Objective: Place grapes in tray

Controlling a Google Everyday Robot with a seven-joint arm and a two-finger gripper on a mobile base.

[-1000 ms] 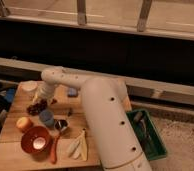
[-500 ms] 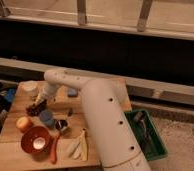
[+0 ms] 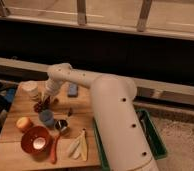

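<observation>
The grapes, a small dark reddish bunch, hang just over the wooden table at its left rear, just in front of a white jar. My gripper reaches down from the white arm onto the bunch's right end and is shut on it. The green tray sits low on the right beside the table. The arm's thick body hides most of it.
In front of the grapes stand a blue cup, a metal cup, an orange fruit and an orange-red bowl. A carrot and pale banana pieces lie near the front edge. A blue block lies behind.
The gripper's fingers have closed onto the grapes. The arm has moved up a little and the bunch is being lifted off the table.
</observation>
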